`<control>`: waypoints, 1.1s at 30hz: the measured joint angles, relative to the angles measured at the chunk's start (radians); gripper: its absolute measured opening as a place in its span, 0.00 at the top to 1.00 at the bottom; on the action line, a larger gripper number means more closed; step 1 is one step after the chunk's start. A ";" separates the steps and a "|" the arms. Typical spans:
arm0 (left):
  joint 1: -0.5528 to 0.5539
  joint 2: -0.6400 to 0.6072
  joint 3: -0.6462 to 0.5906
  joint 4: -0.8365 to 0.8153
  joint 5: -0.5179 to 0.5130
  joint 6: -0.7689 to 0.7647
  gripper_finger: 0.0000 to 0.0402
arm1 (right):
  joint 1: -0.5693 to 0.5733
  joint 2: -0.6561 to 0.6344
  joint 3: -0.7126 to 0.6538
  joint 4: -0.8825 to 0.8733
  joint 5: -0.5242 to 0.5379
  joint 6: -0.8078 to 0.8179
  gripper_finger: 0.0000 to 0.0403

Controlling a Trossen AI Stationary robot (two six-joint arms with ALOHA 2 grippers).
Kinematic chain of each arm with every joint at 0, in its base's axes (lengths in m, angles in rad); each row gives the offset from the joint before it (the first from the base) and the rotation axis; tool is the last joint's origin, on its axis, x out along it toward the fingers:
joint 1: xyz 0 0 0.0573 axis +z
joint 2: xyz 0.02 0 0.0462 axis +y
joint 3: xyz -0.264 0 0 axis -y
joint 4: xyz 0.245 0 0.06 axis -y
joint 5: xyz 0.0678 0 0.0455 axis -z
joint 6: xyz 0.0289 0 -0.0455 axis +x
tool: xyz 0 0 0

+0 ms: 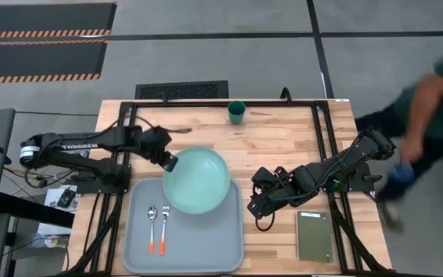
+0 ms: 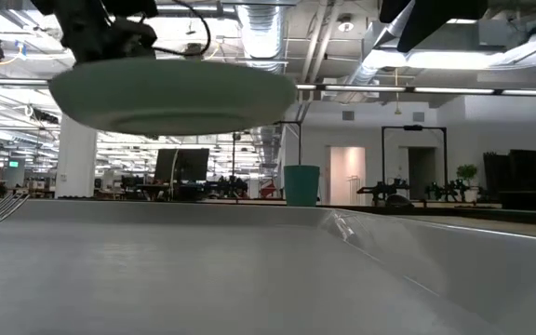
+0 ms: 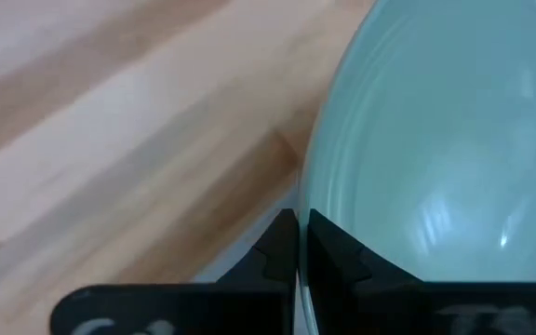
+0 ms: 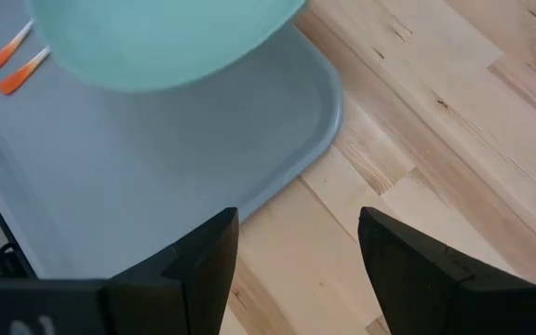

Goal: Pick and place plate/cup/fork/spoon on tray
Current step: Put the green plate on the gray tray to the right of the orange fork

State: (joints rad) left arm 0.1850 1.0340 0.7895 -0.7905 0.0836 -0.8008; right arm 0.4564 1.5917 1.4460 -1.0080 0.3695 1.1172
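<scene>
My left pincer (image 1: pixel 171 161) is clamped on the far-left rim of the mint-green plate (image 1: pixel 197 180); in my left wrist view my two dark fingers (image 3: pixel 282 251) press together with the plate's edge pinched between them. The plate hangs in the air, lifted clear of the wooden surface (image 1: pixel 283 138): the low view shows its underside (image 2: pixel 170 98) floating above the tray's floor with open room visible beneath it. From above, the plate sits over the tray's far edge, part of it over the tray (image 1: pixel 206 246) and part reaching out over the bare surface beyond the rim.

The pale grey-blue tray lies at the near edge of the surface, between my two arms. On its left half the spoon (image 1: pixel 151 228) and the fork (image 1: pixel 164 226) lie side by side, orange handle tips toward the near edge, spoon to the left of the fork, close but apart.

The dark teal cup (image 1: pixel 237 111) stands upright at the far edge of the surface, well apart from the tray.

My right pincer (image 1: pixel 257 201) waits just beside the tray's right rim, fingers (image 4: pixel 194 270) spread wide with nothing between them. A dark green pad (image 1: pixel 314 236) lies near it on the right. A person (image 1: pixel 429 115) leans in beyond the right end of the surface.
</scene>
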 joint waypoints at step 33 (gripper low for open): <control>-0.523 0.466 0.000 0.346 -0.114 -0.341 1.00 | 0.002 0.000 0.000 0.026 0.025 -0.019 0.38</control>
State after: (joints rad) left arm -0.3382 1.5002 0.7899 -0.4448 -0.0302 -1.1422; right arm 0.4580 1.5913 1.4456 -0.9822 0.3946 1.0985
